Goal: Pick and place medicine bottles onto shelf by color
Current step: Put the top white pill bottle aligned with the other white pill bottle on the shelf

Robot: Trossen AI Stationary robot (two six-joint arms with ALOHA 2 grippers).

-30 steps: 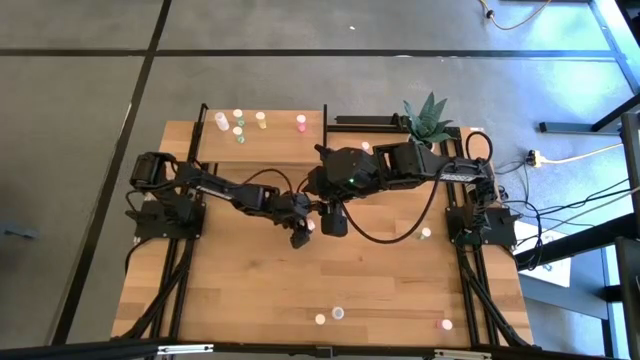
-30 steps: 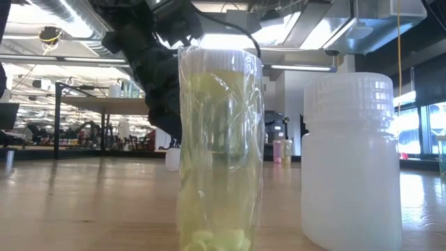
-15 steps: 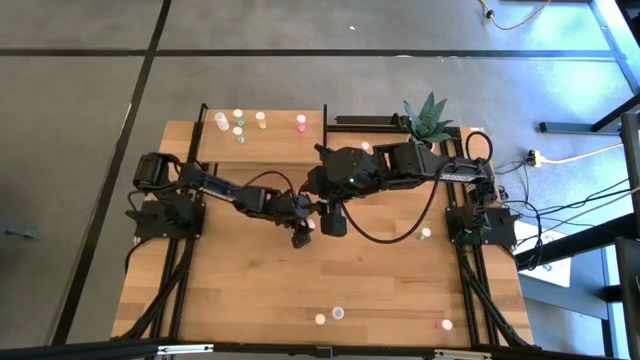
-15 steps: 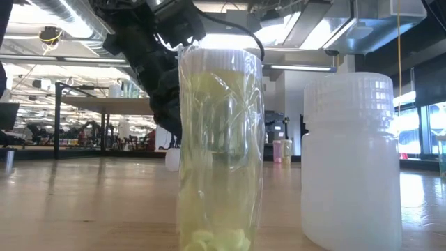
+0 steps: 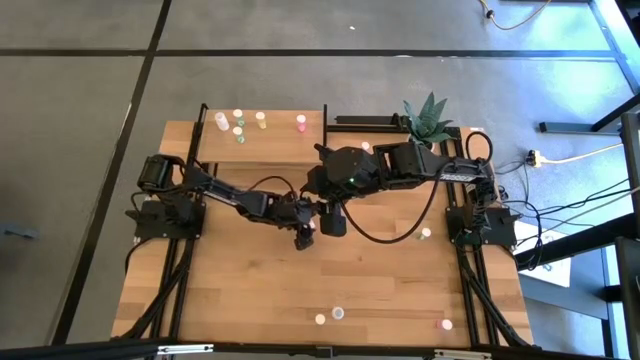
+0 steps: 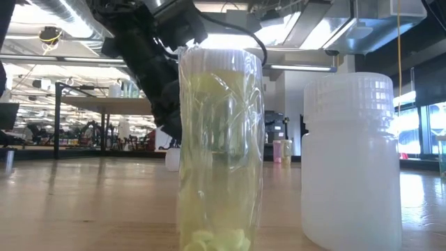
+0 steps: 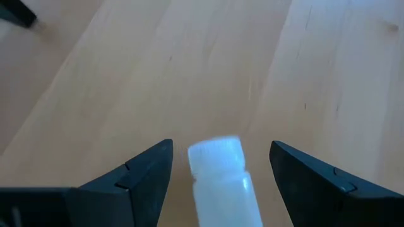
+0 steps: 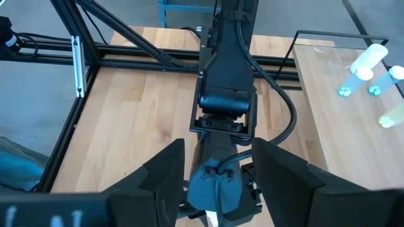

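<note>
White plastic fills the gap in the left hand (image 7: 221, 165): a small white-capped bottle (image 7: 218, 165) lies on the pale wood counter (image 7: 126, 75) between the two spread fingers (image 7: 136, 180), neither of which touches it. That reads as a hand set astride the bottle ahead of a pinch, fingers kept wide so the cap clears them. From above, this hand (image 5: 303, 236) sits low near the counter's middle.

Much higher up, the right hand (image 5: 333, 222) hangs above the left arm's wrist, its fingers also spread and holding nothing; its own camera looks straight down the left arm (image 8: 224, 94). I judge this crowding the main obstacle: the right hand hangs well above the left, so lifting the bottle toward the shelf may call for the right arm to give way.

Loose bottles lie well apart: three (image 5: 338, 313) near the counter's front edge and one (image 5: 425, 233) toward the right arm's base. In the low view a clear yellowish bottle (image 6: 219, 146) and a white ribbed one (image 6: 352, 160) stand close to the lens and hide much of the work.

Farthest off, the shelf (image 5: 270, 140) carries a few bottles (image 5: 239, 126), white and green together, yellow, then pink apart. A potted plant (image 5: 428, 118) stands right of it.
</note>
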